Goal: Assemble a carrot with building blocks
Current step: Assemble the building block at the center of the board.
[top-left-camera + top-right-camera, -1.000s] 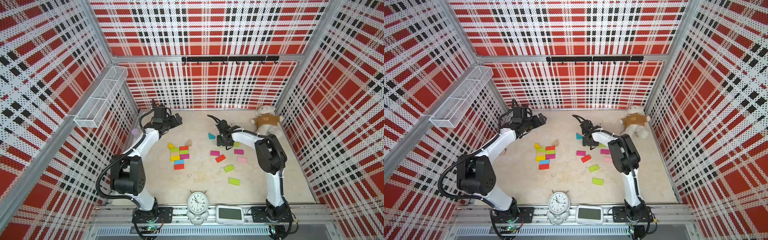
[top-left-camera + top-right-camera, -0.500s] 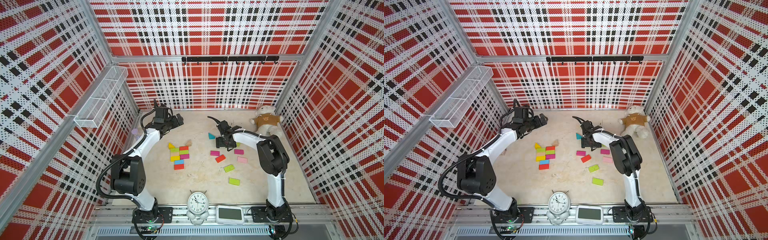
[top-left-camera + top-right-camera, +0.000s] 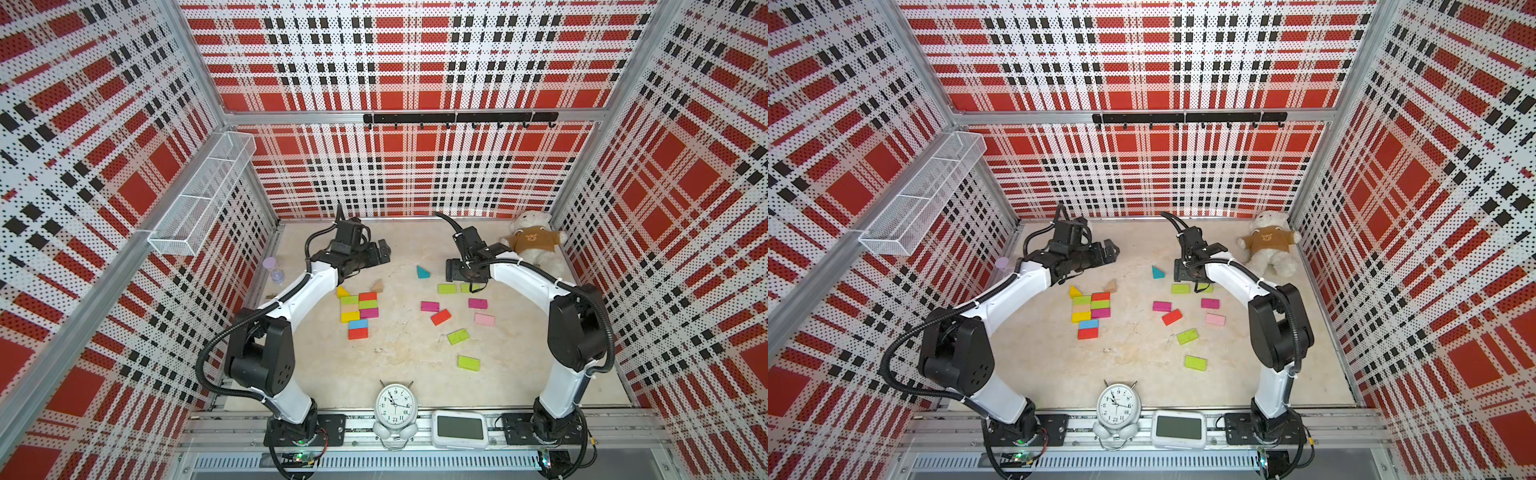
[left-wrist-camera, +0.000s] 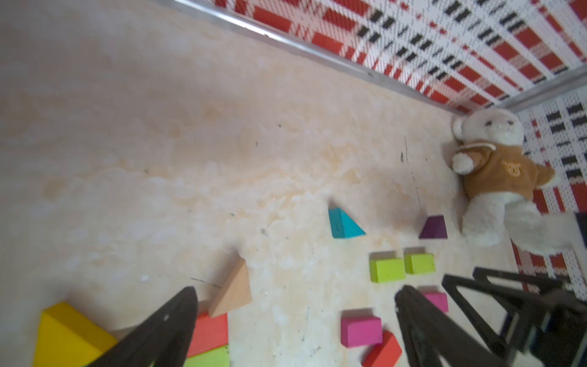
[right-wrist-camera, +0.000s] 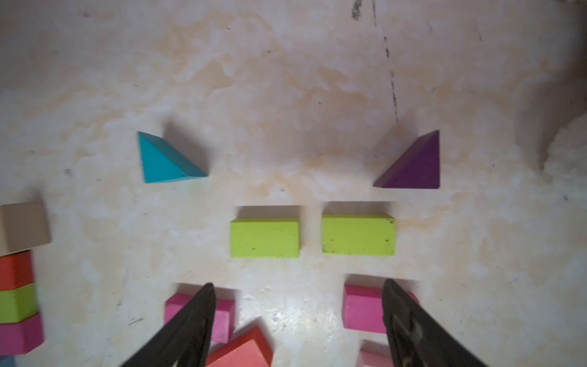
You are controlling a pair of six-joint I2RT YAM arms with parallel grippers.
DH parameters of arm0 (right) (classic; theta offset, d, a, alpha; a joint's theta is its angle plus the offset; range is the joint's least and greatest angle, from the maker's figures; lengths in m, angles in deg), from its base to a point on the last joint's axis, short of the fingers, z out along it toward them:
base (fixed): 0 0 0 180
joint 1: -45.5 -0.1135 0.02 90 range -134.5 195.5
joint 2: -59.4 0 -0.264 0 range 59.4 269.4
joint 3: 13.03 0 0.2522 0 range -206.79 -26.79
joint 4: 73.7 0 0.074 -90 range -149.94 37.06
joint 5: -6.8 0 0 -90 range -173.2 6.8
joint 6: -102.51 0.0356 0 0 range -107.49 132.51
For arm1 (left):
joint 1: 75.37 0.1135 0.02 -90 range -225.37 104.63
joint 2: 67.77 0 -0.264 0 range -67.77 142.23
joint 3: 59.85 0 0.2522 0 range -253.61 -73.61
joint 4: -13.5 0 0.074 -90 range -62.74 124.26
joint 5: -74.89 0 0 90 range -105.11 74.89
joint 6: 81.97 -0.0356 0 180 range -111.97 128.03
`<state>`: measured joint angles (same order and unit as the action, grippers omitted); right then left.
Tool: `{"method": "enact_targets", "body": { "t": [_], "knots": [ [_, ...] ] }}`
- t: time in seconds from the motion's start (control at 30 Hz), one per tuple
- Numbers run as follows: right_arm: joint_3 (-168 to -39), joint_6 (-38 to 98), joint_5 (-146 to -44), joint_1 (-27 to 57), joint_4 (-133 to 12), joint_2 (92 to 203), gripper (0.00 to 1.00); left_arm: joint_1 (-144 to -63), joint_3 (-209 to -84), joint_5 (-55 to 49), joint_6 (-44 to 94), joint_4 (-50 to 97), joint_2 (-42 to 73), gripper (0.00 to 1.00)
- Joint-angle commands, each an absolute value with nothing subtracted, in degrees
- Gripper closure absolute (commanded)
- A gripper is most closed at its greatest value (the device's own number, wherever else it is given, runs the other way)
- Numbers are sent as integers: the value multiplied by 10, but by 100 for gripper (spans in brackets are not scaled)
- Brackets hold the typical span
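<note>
Lime pair: the inner lime block (image 5: pixel 265 238) lies flat, end to end with the outer lime block (image 5: pixel 358 235), with a thin gap between them. Both sit just on the base side of the teal wedge (image 5: pixel 165 160), toward my right arm.
What changed: a second ago the inner lime block was hidden under the right gripper. The jaws have since spread, and it now lies free on the table (image 3: pixel 407 361).
Right gripper (image 5: pixel 298 284): fingers wide apart with nothing between them, hanging over the magenta blocks (image 5: pixel 362 306), one row further from the teal wedge.
Left gripper (image 4: pixel 297 288): fully spread and empty, hovering on the left-arm side of the teal wedge, as it was a second ago.
Purple wedge (image 5: pixel 413 165): level with the teal wedge, out past the outer lime block, so the two wedges flank the lime row.
Other blocks: a tight patch of rectangles (image 3: pixel 358 309) lies well to the left-arm side of the teal wedge.
Meaning: I judge this placement finished. I cannot tell whether the lime row is meant as the carrot's leaves. The next move calls for another block, and the magenta blocks under the jaws are the closest.
</note>
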<state>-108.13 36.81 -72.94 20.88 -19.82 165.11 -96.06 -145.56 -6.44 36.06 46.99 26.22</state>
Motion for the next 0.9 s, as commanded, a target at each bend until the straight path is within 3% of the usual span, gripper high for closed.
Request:
{"method": "enact_targets", "body": {
  "t": [0.0,0.27,0.87],
  "knots": [
    [-1078,351,-714,218,-213,1668,17,-988,-1431,-44,364,446,260,0],
    [-1074,342,-751,246,-239,1706,16,-1034,-1418,-27,386,430,294,1],
    [-1076,300,-782,265,-255,1758,22,-1039,-1431,-21,403,431,313,1]
  ]
}}
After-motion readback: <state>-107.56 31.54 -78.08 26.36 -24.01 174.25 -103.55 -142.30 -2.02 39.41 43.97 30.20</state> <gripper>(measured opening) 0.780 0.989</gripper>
